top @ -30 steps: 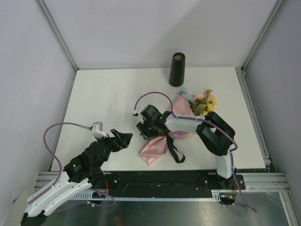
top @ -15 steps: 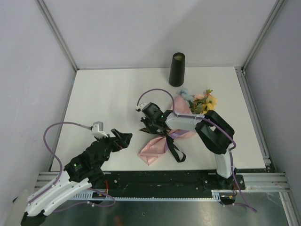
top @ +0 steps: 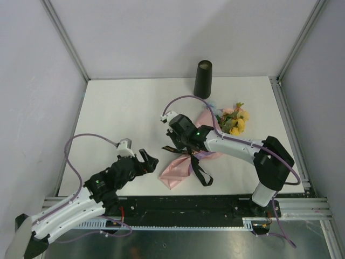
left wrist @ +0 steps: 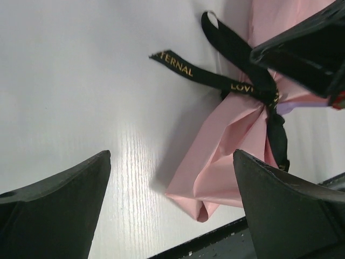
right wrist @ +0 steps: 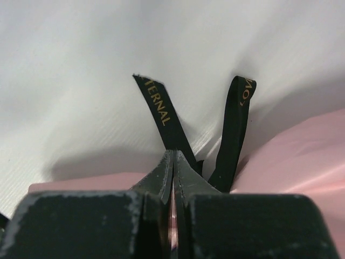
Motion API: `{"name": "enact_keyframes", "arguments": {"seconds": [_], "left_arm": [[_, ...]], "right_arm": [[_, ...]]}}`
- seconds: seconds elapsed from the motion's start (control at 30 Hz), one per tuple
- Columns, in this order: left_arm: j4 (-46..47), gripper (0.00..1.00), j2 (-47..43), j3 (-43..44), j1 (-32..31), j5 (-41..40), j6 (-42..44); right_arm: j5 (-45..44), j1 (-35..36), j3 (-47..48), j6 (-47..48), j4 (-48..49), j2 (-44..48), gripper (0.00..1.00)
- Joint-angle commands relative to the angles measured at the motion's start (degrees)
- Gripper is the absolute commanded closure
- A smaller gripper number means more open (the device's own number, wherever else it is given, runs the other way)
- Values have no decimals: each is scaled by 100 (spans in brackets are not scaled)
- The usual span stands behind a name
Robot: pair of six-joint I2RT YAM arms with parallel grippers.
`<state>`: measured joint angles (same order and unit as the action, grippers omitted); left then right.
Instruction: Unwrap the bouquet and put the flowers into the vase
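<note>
Evidently to begin the unwrapping, the right gripper (right wrist: 173, 162) is shut above the black ribbon (right wrist: 156, 108) on the bouquet (top: 178, 170) lying in front of the vase (top: 203, 79), while the left gripper (top: 148, 158) is hovering spread wide, farther from it.

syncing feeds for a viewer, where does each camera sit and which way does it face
top external: above and behind the bases, looking down on the table, vase and bouquet; both arms show.
left wrist: on the left arm, facing the bouquet's ribbon; open left end effector frames it.
right wrist: on the right arm, looking along the shut right end effector above that ribbon.
shared: both wrist views show that ribbon and pink paper.
</note>
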<state>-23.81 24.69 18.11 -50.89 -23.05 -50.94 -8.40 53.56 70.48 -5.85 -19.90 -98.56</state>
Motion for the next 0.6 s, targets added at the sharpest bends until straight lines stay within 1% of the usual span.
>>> {"name": "enact_keyframes", "arguments": {"seconds": [0.0, 0.1, 0.13, 0.27, 0.4, 0.57], "left_arm": [[679, 0, 427, -185, -28, 608, 56], [993, 1, 649, -383, -26, 733, -124], [1085, 3, 733, -460, -26, 780, -200], [1603, 11, 1036, -758, -35, 1026, -446], [2212, 13, 1400, -996, -50, 1238, -647], [2530, 18, 2044, -941, -80, 1390, -666]], "right_arm": [[245, 1, -139, 289, -270, 147, 96], [377, -4, -126, 507, -434, 37, 86], [437, -8, -115, 533, -487, 16, 84], [672, -16, -74, 757, -604, -31, 79], [644, -26, -61, 803, -585, -215, 73], [489, -68, -44, 837, -528, -439, 65]]}}
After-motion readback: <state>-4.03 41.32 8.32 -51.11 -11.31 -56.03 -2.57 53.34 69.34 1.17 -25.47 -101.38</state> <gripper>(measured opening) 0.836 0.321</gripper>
